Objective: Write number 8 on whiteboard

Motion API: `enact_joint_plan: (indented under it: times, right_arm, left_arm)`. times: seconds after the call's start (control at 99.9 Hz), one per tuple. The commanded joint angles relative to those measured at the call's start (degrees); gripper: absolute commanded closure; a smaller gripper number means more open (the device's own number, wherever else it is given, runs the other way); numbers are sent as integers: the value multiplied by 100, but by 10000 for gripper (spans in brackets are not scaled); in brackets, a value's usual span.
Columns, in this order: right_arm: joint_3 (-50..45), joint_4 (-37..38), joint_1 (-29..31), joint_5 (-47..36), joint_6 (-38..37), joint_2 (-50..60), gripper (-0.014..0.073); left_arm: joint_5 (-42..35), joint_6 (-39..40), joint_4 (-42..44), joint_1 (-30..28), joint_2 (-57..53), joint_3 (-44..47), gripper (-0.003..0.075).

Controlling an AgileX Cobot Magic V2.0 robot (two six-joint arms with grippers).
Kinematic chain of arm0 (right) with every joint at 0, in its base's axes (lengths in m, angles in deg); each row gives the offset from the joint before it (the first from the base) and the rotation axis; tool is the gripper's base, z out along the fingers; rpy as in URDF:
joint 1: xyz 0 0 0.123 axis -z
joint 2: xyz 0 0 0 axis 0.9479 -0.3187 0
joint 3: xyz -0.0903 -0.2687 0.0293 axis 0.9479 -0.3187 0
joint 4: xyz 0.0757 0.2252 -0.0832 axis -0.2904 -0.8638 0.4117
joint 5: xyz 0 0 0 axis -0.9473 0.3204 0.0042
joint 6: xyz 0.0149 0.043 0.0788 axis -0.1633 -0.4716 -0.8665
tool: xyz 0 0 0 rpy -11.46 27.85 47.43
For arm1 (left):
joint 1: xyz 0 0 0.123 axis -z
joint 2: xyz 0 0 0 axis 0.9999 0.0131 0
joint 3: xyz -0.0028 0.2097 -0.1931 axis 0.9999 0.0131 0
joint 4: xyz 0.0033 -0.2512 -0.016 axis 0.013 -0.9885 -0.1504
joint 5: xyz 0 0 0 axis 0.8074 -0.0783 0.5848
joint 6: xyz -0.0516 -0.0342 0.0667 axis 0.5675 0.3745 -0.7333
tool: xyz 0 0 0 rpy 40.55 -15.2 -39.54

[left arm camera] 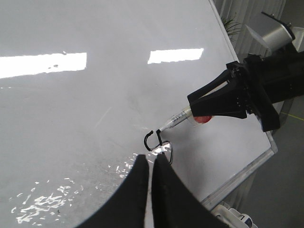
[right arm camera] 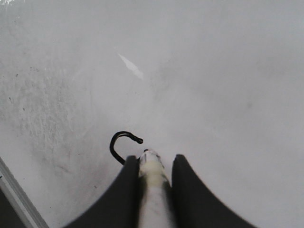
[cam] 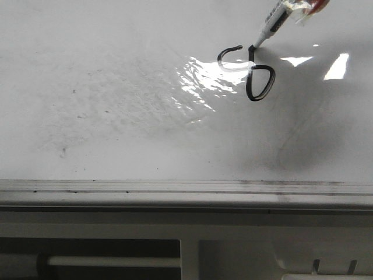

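Observation:
The whiteboard [cam: 116,93] is glossy white with faint grey smudges. On it at the right is the number 8 [cam: 250,69], a black figure lying sideways with one loop closed and the other open. My right gripper [right arm camera: 154,161] is shut on a white pen [cam: 271,23], whose black tip touches the board at the end of the open loop. The figure also shows in the left wrist view [left arm camera: 159,137], and as an arc in the right wrist view [right arm camera: 112,147]. My left gripper [left arm camera: 151,157] is shut and empty, held back well away from the figure.
A silver edge rail [cam: 186,189] runs along the board's near side. Below it is a white frame with a horizontal rod [cam: 111,262]. The left wrist view shows the board's side rail [left arm camera: 242,175], the right arm's black body [left arm camera: 266,85] and a plant [left arm camera: 232,23] beyond.

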Motion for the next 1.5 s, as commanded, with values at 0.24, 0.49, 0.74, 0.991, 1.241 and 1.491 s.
enact_joint_plan:
  times: [0.24, 0.49, 0.74, 0.991, 1.241, 1.491]
  right_arm:
    - [168, 202, -112, -685, 83, -103, 636]
    - [552, 202, -184, -55, 83, 71, 636]
    - [952, 109, -599, 1237, 110, 855, 641]
    - [974, -853, -1486, 2731, 1266, 699, 664]
    - [974, -1194, -2247, 2676, 1517, 412, 664]
    - [974, -1217, -2886, 2217, 1517, 269, 664]
  left_arm:
    - [43, 44, 35, 37, 14, -136, 741]
    - [57, 44, 35, 37, 14, -128, 741]
    - [517, 35, 206, 37, 269, -140, 580]
    - [1806, 35, 779, 37, 1850, -719, 302]
    - [2815, -552, 973, 37, 3124, -1586, 323]
    - [3020, -738, 861, 37, 3531, -1871, 338]
